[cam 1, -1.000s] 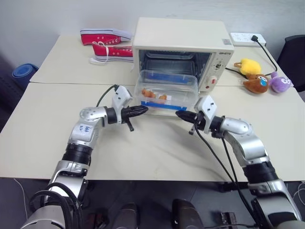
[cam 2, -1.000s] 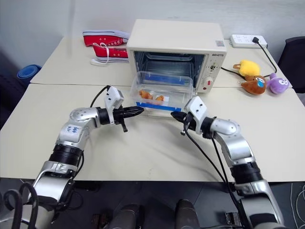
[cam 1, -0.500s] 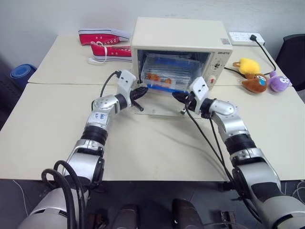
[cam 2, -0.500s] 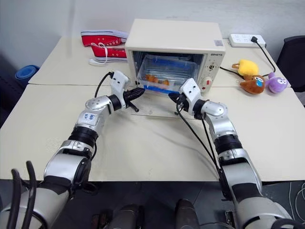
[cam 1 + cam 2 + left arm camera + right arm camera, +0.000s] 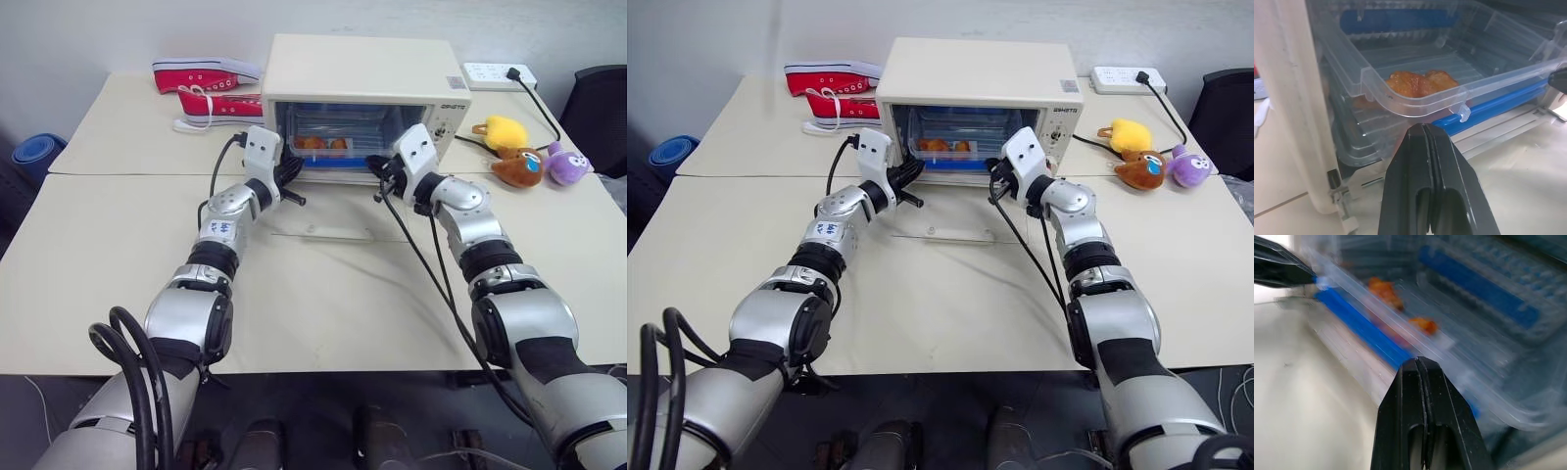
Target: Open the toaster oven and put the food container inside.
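food container [image 5: 1415, 88] in toaster oven [image 5: 358, 73] | just past closed left gripper [image 5: 1422, 128] and closed right gripper [image 5: 1419, 361], neither gripping

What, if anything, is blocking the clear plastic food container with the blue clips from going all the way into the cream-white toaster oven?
Nothing visible. The clear plastic food container is already partly inside the open cream-white toaster oven, its glass door dropped flat, with both shut pincers at its near corners.

Both arms are built of silver-grey metal segments joined by black rings — black cables loop along each. A white boxy module sits at each wrist. The left claw [image 5: 291, 177] and right claw [image 5: 377, 168] have glossy black, tapered fingers.
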You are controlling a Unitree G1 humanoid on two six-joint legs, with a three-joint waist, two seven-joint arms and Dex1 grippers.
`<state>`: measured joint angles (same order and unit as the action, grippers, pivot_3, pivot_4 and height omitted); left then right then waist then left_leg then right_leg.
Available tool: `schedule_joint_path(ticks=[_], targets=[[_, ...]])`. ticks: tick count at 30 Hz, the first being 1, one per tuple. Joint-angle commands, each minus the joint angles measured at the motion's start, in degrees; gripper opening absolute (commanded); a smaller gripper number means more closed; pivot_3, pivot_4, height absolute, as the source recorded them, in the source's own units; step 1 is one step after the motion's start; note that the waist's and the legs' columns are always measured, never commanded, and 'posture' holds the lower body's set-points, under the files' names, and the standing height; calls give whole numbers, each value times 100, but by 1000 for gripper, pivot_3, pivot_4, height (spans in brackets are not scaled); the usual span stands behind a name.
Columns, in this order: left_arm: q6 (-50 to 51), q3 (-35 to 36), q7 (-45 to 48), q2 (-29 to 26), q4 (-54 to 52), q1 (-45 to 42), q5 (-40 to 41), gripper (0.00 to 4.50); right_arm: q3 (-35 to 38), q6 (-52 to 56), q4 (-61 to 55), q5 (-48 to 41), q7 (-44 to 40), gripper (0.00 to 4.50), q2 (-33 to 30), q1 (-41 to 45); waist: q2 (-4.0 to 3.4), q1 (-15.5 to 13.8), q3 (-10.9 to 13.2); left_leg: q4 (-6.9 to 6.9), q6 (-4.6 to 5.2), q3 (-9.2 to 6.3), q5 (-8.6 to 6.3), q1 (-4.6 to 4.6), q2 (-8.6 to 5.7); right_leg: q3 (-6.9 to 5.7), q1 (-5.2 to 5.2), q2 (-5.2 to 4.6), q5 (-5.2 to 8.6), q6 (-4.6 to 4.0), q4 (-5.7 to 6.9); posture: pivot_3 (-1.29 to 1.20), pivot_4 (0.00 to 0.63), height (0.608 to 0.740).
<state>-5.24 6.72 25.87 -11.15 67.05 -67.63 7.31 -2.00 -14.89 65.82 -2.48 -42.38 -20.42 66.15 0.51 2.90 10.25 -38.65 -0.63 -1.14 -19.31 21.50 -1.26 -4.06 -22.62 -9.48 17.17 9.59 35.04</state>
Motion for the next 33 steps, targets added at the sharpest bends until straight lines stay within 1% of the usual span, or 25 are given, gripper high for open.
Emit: schedule_joint_path(ticks=[1, 3, 4, 6, 7, 8, 9, 10, 12, 14, 16, 18, 19, 21, 24, 27, 33], targets=[[324, -135, 781, -274, -984, 463, 55, 18, 189, 664, -1209, -483, -1070, 0, -350, -545, 0, 6, 0, -1, 0, 0, 0, 0, 0, -1, 0, 0, 0, 0, 0, 0, 150, 740], [728, -156, 1127, -498, -1774, 924, 173, 18, 250, 1048, -2024, -647, -1339, 0, -588, -1014, -1, 15, 0, -5, 0, -1, 0, 0, 0, -3, 0, -1, 0, 0, 1, 0, 150, 740], [1134, -123, 1310, -696, -2311, 1233, 290, 193, 300, 1197, -2487, -742, -1441, 0, -741, -1304, -1, 23, 0, -12, -1, -1, -1, 0, 0, -4, -2, -1, 0, 0, 1, 0, 150, 740], [1724, -89, 1463, -917, -3069, 1627, 438, 573, 351, 1455, -3120, -868, -1500, 0, -915, -1668, -2, 31, 1, -9, -3, 0, -2, 1, 3, -4, -10, -1, 0, 0, 2, 0, 150, 740], [1865, -28, 1603, -1081, -3435, 1851, 552, 831, 397, 1566, -3367, -934, -1542, 0, -1023, -1847, -2, 31, 1, -10, -5, 1, -3, 1, 4, -5, -11, -1, 0, 0, 6, 0, 150, 740], [2070, 20, 1916, -1303, -3861, 2125, 738, 1124, 452, 1579, -3553, -981, -1623, 0, -1155, -2038, -3, 36, 1, -9, -5, 1, -3, 2, 5, -6, -12, -1, 0, 0, 4, 0, 150, 740], [2165, 83, 2557, -1668, -4413, 2540, 1040, 1416, 526, 1559, -3615, -1010, -1711, 0, -1332, -2242, -3, 39, 1, -2, -6, 5, -3, 1, 8, -6, -12, -1, 0, 0, 4, 0, 150, 740], [2245, 124, 3001, -1921, -4813, 2836, 1259, 1720, 577, 1550, -3656, -1030, -1768, 0, -1453, -2385, -3, 56, 1, -2, -7, 6, -4, 1, 10, -6, -12, 0, 0, 0, 5, 0, 150, 740], [1841, 186, 3877, -2558, -5260, 3471, 1390, 2349, 592, 1282, -3353, -967, -1966, 0, -1672, -2544, -5, 56, 1, 2, -10, 10, -6, -4, 13, -7, -12, 0, 1, -1, 4, 0, 150, 740], [1443, 209, 4666, -2982, -5379, 3892, 1553, 2942, 562, 1138, -2937, -929, -2121, 0, -1727, -2559, -10, 36, 4, 6, -12, 16, -7, -10, 15, -9, -9, 1, 1, -3, 1, 0, 150, 740], [1273, 235, 5152, -3198, -5557, 4180, 1734, 3613, 444, 783, -2479, -807, -2313, 0, -1705, -2548, -10, 6, 4, -1, -11, 19, -8, -19, 15, -10, 7, 0, 1, -3, -4, 0, 150, 740], [1440, 233, 5571, -3399, -5786, 4361, 1962, 4242, 383, 357, -2023, -738, -2520, 0, -1599, -2528, -10, -72, 4, -13, -7, 16, -10, -21, 15, -15, 19, 0, 1, -4, -6, 0, 150, 740], [1491, 229, 5706, -3452, -5895, 4406, 2042, 4488, 419, 27, -1821, -754, -2575, 0, -1504, -2495, -10, -92, 5, -18, -4, 16, -12, -20, 15, -14, 20, -1, 1, -4, -5, 0, 150, 740], [1624, 199, 5815, -3492, -6256, 4487, 2198, 4488, 447, -555, -1442, -715, -2583, 0, -1338, -2425, -11, -114, 5, -21, -2, 16, -15, -20, 15, -14, 20, -1, 1, -4, -4, 0, 150, 740], [1900, 237, 5438, -3311, -6785, 4438, 2424, 4488, 469, -1007, -1108, -729, -2715, 0, -1148, -2341, -12, -113, 5, -23, -2, 15, -16, -19, 14, -14, 20, -2, 1, -4, -5, 0, 150, 740], [2092, 346, 5062, -3124, -7089, 4454, 2606, 4488, 641, -1156, -981, -923, -2753, 0, -992, -2245, -12, -87, 5, -23, -3, 13, -16, -20, 17, -14, 20, -1, 1, -4, -2, 0, 150, 740], [2903, 842, 4170, -2802, -7405, 4568, 3372, 4488, 1007, -1285, -1221, -1336, -2826, 0, -894, -2200, -12, -63, 5, -22, -3, 10, -16, -20, 18, -16, 19, -1, 1, -4, -1, 0, 150, 740]])
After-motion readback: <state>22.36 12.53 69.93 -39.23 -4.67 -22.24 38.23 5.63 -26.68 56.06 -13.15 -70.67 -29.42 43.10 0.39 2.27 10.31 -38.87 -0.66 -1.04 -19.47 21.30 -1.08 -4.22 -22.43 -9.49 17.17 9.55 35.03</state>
